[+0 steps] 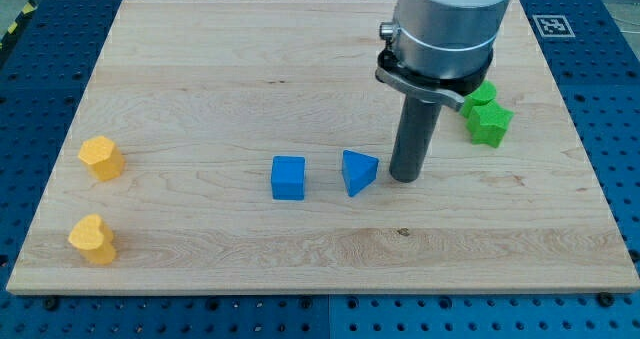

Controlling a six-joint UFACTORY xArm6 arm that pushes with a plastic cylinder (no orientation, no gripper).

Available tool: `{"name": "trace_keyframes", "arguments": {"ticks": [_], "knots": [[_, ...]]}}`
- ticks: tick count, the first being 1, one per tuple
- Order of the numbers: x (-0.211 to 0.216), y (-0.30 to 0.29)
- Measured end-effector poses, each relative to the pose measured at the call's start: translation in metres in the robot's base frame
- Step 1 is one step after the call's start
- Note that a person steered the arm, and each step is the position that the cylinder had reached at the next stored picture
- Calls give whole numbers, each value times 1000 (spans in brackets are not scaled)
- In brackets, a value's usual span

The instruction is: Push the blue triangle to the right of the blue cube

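The blue cube (288,177) sits near the middle of the wooden board (200,69). The blue triangle (358,171) lies just to its right, with a small gap between them. My tip (404,177) rests on the board just right of the blue triangle, close to its right corner; I cannot tell if they touch. The dark rod rises from it to the grey arm body at the view's top.
Two green blocks (487,113), one a star shape, lie at the view's right, partly behind the arm. A yellow hexagon-like block (101,157) and a yellow heart-like block (92,239) lie at the view's left. The board sits on a blue perforated table.
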State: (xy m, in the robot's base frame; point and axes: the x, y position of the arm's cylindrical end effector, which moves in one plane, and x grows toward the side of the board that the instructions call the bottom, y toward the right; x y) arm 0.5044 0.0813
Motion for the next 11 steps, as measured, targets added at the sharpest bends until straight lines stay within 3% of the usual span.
{"name": "trace_keyframes", "arguments": {"ticks": [3,5,6,11], "knots": [[12,-25],[13,-8],[-8,1],[-6,-44]]}}
